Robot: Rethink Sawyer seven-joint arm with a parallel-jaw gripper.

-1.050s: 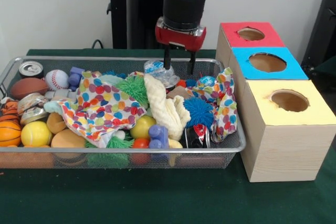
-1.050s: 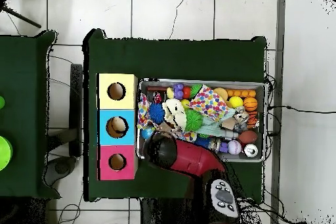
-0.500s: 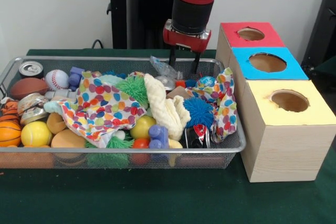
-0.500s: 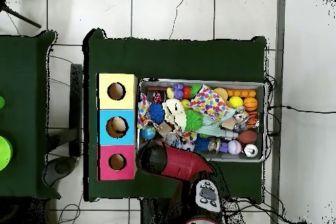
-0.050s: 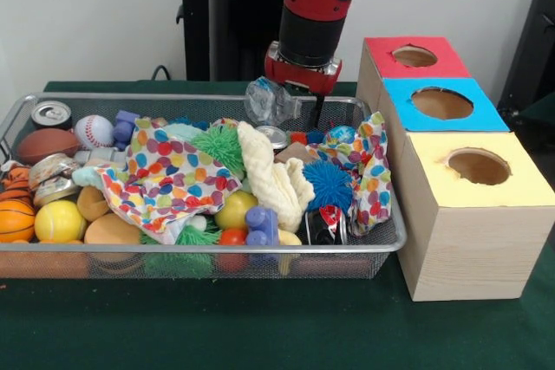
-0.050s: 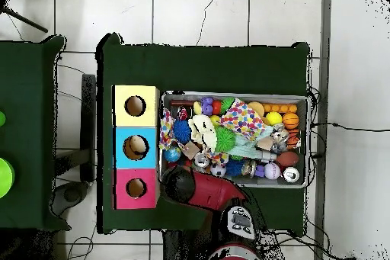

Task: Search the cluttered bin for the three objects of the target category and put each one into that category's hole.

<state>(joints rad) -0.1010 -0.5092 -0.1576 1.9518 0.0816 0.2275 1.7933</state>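
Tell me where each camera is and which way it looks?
Front view: sits across the table, looking level at the wire bin and the three-hole box; the red arm comes down from above, its gripper holding a crumpled clear plastic bottle.
Overhead view: hangs above, looking straight down; the red arm enters from the bottom.
Both show the bin, box and arm.

Metal wire-mesh bin (image 5: 364, 247), crinkled clear plastic bottle (image 5: 267, 101), pale wood box (image 5: 468, 253), matt green tablecloth (image 5: 260, 327)

We cannot see the gripper (image 5: 297, 108) from overhead, where the arm (image 6: 199, 188) covers it; the polka-dot cloth (image 5: 165, 178) hides whatever lies beneath, at nine o'clock of it.
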